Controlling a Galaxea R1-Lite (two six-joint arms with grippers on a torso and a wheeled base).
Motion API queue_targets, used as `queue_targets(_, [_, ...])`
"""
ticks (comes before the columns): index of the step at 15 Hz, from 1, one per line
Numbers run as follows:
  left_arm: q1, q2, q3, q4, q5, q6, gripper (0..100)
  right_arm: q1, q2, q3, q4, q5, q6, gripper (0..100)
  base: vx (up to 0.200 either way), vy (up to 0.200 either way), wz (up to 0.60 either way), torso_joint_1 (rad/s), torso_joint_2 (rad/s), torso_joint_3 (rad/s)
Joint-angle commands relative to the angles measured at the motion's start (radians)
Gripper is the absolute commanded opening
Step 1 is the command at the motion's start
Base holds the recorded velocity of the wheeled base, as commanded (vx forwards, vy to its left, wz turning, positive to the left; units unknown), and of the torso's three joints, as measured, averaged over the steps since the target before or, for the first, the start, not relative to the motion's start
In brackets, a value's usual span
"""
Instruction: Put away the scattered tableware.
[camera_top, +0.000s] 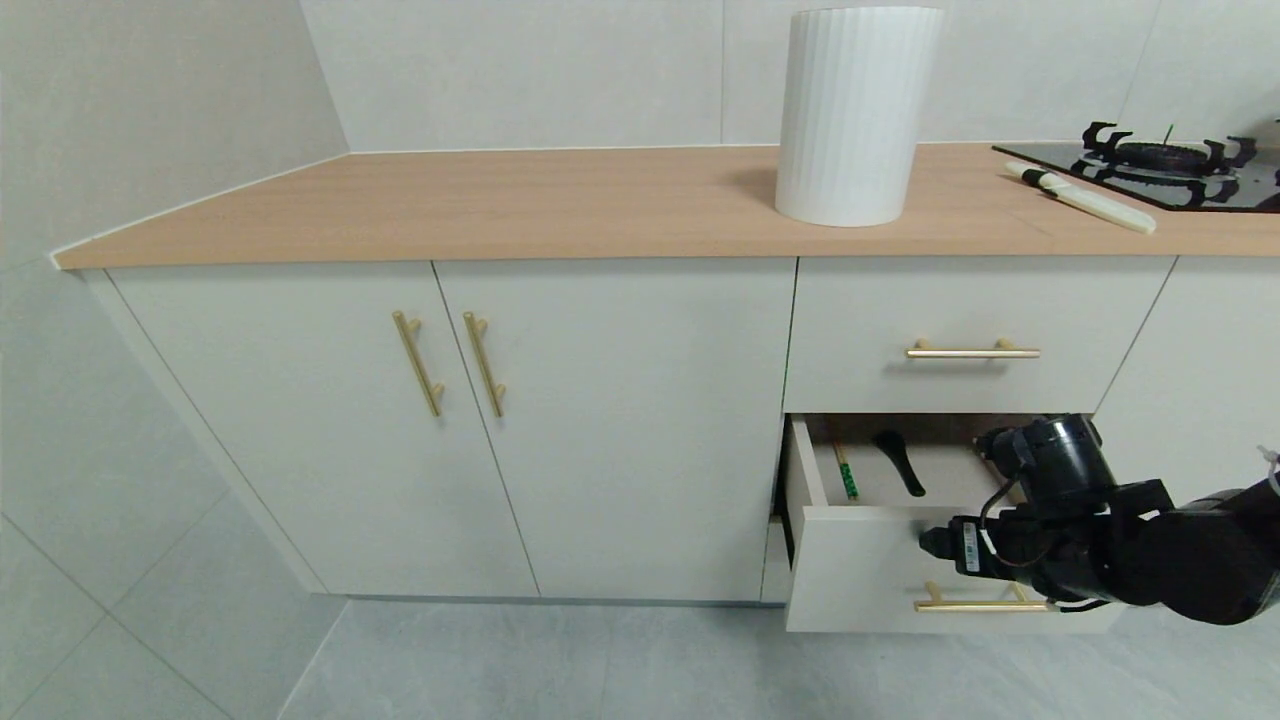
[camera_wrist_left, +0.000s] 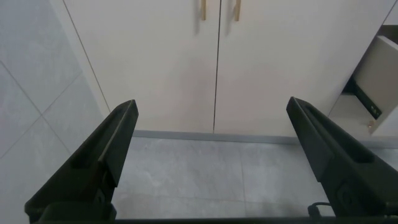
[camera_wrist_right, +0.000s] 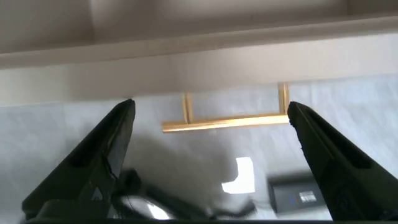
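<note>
Tiled walls back a wooden tabletop (camera_top: 500, 210) that runs above white cabinets. At far left, below the tabletop, two cabinet doors (camera_top: 560, 430) are shut. The left end effector (camera_wrist_left: 211, 106) hangs low in front of them, over the floor, with its fingers spread wide and nothing between them.

Toward the middle, a tall white ribbed container (camera_top: 855, 115) stands on the tabletop. Beneath it, the upper drawer (camera_top: 970, 300) is closed and the lower drawer (camera_top: 850, 570) is pulled out. The lower drawer holds a pair of chopsticks (camera_top: 846, 470) and, beside them, a black spoon (camera_top: 900, 460).

The right end effector (camera_wrist_right: 210, 106) is at the front of the lower drawer, just above its gold handle (camera_wrist_right: 227, 122). Its fingers are wide apart and empty.

At far right, a pale-handled knife (camera_top: 1085, 198) lies on the tabletop just beside the stove (camera_top: 1160, 165) and is not yet put away.

Likely hazards:
- **Unfinished task:** pushing the drawer shut now would leave the knife out.
- **Slipping off the handle:** the handle is a thin bar, so an end effector that closes off-centre could slide off it.
- **Jolting the contents:** a hard shove on the front panel could shake the chopsticks and spoon about inside the drawer.
- **Reaching for the knife:** the right arm is low, so it could catch the open drawer or the tabletop edge as it rises.
</note>
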Motion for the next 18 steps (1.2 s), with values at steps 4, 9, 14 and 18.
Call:
queue_targets(4, [0.001, 0.000, 0.000, 0.000, 0.000, 0.000, 100, -0.002, 0.043, 0.056, -0.156, -0.001, -0.014, 100, 0.000, 0.000, 0.00, 0.000, 0.00, 0.000])
queue_targets(9, [0.001, 0.000, 0.000, 0.000, 0.000, 0.000, 100, -0.002, 0.107, 0.119, -0.389, -0.035, -0.063, 100, 0.000, 0.000, 0.00, 0.000, 0.00, 0.000])
queue_targets(14, [0.001, 0.000, 0.000, 0.000, 0.000, 0.000, 100, -0.002, 0.227, 0.171, -0.722, -0.087, -0.154, 100, 0.000, 0.000, 0.00, 0.000, 0.00, 0.000])
queue_targets(18, [0.001, 0.000, 0.000, 0.000, 0.000, 0.000, 100, -0.012, 0.285, 0.167, -0.837, -0.121, -0.169, 100, 0.000, 0.000, 0.00, 0.000, 0.00, 0.000])
